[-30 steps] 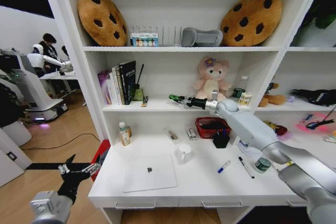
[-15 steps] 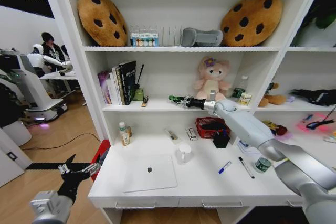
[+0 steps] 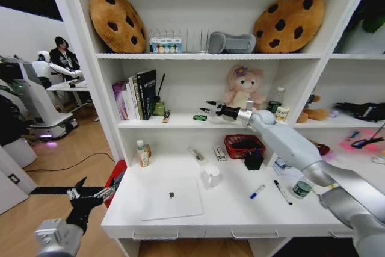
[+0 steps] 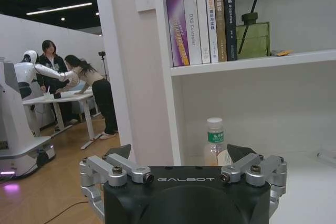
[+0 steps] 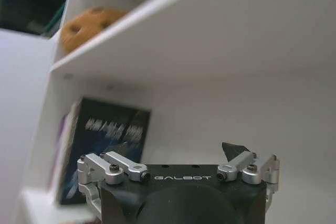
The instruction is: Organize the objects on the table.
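The tiny green toy car (image 3: 200,117) stands by itself on the middle shelf. Just right of it and slightly higher, my right gripper (image 3: 210,107) is open with nothing in it; one of its fingertips (image 5: 233,149) shows in the right wrist view. On the white table (image 3: 120,219) lie the silver laptop (image 3: 171,198), a blue pen (image 3: 257,191), a black pen (image 3: 281,191) and the small clear jar (image 3: 301,189). My left gripper (image 3: 90,193) hangs open and empty, low beside the table's left end, and its spread fingers (image 4: 118,151) show in the left wrist view.
A white mug (image 3: 210,176), a red basket (image 3: 243,145), a black holder (image 3: 253,160) and a bottle (image 3: 141,153) stand at the back of the table. Books (image 3: 137,94) and a pink plush (image 3: 242,90) occupy the car's shelf. People work at a far table on the left.
My right gripper was shut on the green toy car over the shelf. It has now let go, the car rests on the shelf, and the gripper has drawn back to the right.
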### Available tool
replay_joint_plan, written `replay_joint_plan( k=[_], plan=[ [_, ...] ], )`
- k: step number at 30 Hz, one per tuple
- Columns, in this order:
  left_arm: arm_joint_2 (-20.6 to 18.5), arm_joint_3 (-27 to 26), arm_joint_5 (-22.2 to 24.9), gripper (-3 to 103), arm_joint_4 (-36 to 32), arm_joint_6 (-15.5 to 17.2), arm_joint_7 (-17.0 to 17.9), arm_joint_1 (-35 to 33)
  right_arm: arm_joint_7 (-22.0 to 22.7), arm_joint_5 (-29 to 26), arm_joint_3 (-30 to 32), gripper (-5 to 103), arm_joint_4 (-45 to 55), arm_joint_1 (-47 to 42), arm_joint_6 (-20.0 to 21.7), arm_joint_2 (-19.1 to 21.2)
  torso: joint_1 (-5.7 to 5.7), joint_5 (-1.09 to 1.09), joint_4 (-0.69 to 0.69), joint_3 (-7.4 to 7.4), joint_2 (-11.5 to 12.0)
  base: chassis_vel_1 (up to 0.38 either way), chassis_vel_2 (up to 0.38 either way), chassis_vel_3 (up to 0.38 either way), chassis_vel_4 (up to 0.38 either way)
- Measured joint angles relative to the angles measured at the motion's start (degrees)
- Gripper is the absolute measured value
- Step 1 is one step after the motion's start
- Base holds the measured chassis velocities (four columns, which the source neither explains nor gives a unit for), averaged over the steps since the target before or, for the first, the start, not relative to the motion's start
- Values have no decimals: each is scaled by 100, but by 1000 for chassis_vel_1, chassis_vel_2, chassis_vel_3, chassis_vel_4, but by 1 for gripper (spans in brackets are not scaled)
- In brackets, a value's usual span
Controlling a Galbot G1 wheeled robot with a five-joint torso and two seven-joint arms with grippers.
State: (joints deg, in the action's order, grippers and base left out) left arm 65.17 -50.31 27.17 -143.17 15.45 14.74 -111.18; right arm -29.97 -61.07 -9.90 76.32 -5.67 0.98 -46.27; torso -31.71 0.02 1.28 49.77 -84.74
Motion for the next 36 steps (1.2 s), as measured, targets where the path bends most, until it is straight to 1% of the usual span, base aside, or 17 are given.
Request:
replay_joint_plan(
  k=[1, 2, 3, 4, 5, 6, 7, 8, 10, 11, 13, 15, 18, 21, 24, 31, 36],
  plan=[
    [0, -1, 0, 100, 1, 0, 3, 0, 1094, -81, 493, 99, 889, -440, -18, 417, 0, -3, 0, -1, -1, 0, 0, 0, 0],
    [1, -1, 0, 100, 0, 0, 2, 0, 1779, 81, 711, 99, 1355, -715, -128, 664, 1, -5, 5, -2, -2, 0, 0, 0, 0],
    [1, -1, 0, 100, 0, 0, 2, 0, 1779, 81, 711, 99, 1355, -715, -128, 664, 1, -5, 5, -2, -2, 0, 0, 0, 0],
    [0, 0, 0, 100, 0, 0, 0, 0, 2743, 534, 1074, 100, 1955, -1227, -190, 952, 2, -2, 5, -2, -2, 0, 0, 0, 0],
    [0, 0, 0, 100, 0, 0, 0, 0, 2743, 534, 1074, 100, 1955, -1227, -190, 952, 2, -2, 5, -2, -2, 0, 0, 0, 0],
    [0, -1, 0, 100, 0, 0, 1, 0, 3846, 941, 1757, 100, 2643, -2003, 139, 1233, 1, 2, 5, -1, -1, 0, 0, 0, 0],
    [1, -1, 0, 100, 1, 1, 3, -1, 4602, 875, 2449, 100, 3197, -2690, 460, 1412, 1, 2, 4, -1, -1, 0, 0, 0, 0],
    [1, -1, 0, 100, 1, 1, 3, -1, 4602, 875, 2449, 100, 3197, -2690, 460, 1412, 1, 2, 4, -1, -1, 0, 0, 0, 0],
    [1, 0, 0, 100, 0, 1, 0, 0, 5764, 115, 3619, 100, 4243, -4043, 972, 1540, 3, -5, 6, -3, -2, 0, 0, 0, 0],
    [1, 0, 0, 100, 0, 1, 0, 0, 5764, 115, 3619, 100, 4243, -4043, 972, 1540, 3, -5, 6, -3, -2, 0, 0, 0, 0],
    [1, 0, 0, 100, 0, 0, 0, 0, 6880, -672, 4809, 100, 5059, -5507, 1260, 1336, 2, -2, 2, -1, -2, 0, 0, 0, 0],
    [1, 0, 0, 100, 0, 0, 1, 0, 7112, -840, 5132, 100, 5203, -5922, 1309, 1208, 3, -2, 2, -2, -2, 0, 0, 0, 0],
    [1, -1, 0, 100, 0, 0, 1, 0, 7955, -1515, 5904, 100, 5498, -7298, 1380, 516, 2, 1, 3, -1, -2, 0, 0, 0, 0],
    [1, -1, 0, 100, 0, 1, 1, 0, 8047, -1645, 6134, 100, 5360, -7836, 1353, 44, 2, -2, 3, -1, -2, 0, 0, 0, 0],
    [1, 0, 0, 100, 0, 1, 1, 0, 8137, -1794, 6132, 100, 5012, -8043, 1314, -223, 2, -2, 3, -1, -1, 0, 0, 0, 0],
    [1, -1, 0, 100, 1, 0, 1, 0, 8401, -2210, 5826, 100, 4498, -7910, 1269, -390, 0, -3, 3, 0, -1, 0, 0, 0, 0],
    [1, -1, 0, 100, 0, 1, 1, 0, 8489, -2494, 5197, 100, 4095, -7622, 1230, -475, 1, -2, 2, 0, -1, 0, 0, 0, 0]
  ],
)
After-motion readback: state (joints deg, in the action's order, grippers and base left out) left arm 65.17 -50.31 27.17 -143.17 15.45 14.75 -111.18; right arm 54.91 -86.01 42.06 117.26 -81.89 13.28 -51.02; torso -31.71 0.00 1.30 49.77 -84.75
